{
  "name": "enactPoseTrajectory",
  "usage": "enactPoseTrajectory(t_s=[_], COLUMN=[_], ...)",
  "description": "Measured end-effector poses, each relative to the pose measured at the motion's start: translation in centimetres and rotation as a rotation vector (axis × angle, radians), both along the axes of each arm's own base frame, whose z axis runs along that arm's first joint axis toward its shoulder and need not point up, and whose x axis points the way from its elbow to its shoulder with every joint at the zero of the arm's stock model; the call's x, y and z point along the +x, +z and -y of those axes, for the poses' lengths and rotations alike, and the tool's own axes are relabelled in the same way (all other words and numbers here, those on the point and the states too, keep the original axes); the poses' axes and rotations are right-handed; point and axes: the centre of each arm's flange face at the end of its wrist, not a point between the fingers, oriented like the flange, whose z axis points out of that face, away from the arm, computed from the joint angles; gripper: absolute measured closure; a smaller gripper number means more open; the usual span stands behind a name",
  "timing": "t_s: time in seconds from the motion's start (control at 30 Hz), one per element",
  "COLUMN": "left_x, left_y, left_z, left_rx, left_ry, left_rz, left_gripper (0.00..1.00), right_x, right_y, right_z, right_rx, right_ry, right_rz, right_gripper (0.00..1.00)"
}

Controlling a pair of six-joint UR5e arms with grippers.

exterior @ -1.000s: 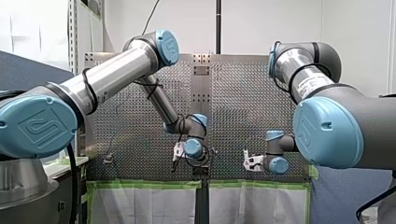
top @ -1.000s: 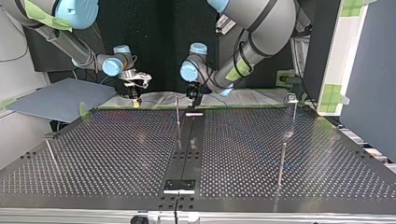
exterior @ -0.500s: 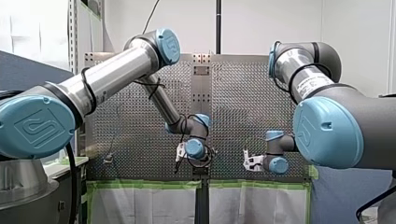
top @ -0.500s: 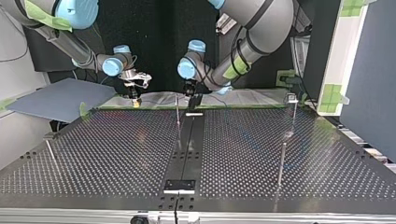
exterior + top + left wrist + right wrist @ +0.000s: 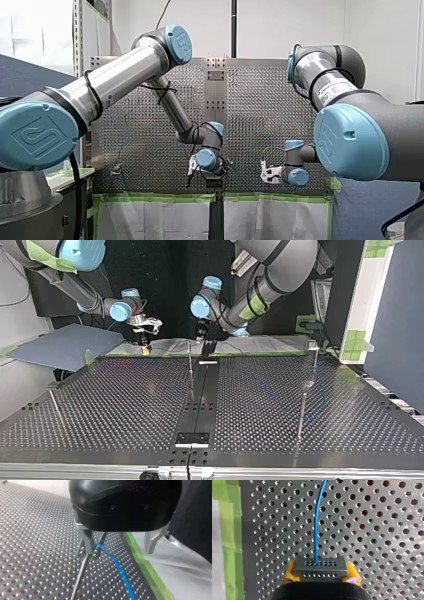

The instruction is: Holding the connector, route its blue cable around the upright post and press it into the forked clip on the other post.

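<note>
The pressing step is in hand. The left gripper (image 5: pixel 118 545) hangs over the forked clip (image 5: pixel 94 551) atop its thin post (image 5: pixel 79 580). Its metal fingers are spread wide, one just beside the fork and the other well apart. The blue cable (image 5: pixel 117 566) meets the fork under that near finger; whether it is seated cannot be told. The right gripper (image 5: pixel 320 578) clamps the connector (image 5: pixel 320 566) between yellow pads, with the cable running ahead of it. Next, probably, comes a short downward push at the clip against a taut line. The left arm (image 5: pixel 120 75) reaches elbow-high, wrist folded down.
</note>
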Motion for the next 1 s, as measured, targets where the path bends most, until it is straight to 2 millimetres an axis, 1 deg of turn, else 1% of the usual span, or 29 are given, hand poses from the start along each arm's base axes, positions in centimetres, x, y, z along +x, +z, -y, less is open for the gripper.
enactPoseTrajectory(t_s=[0.13, 0.37, 0.43, 0.7, 1.0], left_x=[-0.5, -0.5, -0.5, -1.0, -1.2], left_y=[-0.1, 1.7, 1.8, 1.9, 1.9], left_z=[0.0, 0.4, 0.5, 1.0, 1.2], left_rx=[-0.004, -0.037, -0.041, -0.061, -0.069], left_ry=[-0.008, -0.011, -0.014, -0.028, -0.03], left_rz=[0.001, 0.022, 0.023, 0.014, 0.004], left_gripper=[0.02, 0.02, 0.02, 0.02, 0.02], right_x=[0.0, 0.0, 0.0, 0.0, 0.0], right_y=[0.0, 0.0, 0.0, 0.0, 0.0], right_z=[0.0, 0.0, 0.0, 0.0, 0.1], right_rx=[0.0, 0.0, -0.001, -0.001, -0.003], right_ry=[0.0, 0.0, 0.0, 0.0, 0.0], right_rz=[0.0, 0.0, 0.0, 0.001, 0.007], right_gripper=[1.0, 1.0, 1.0, 1.0, 1.0])
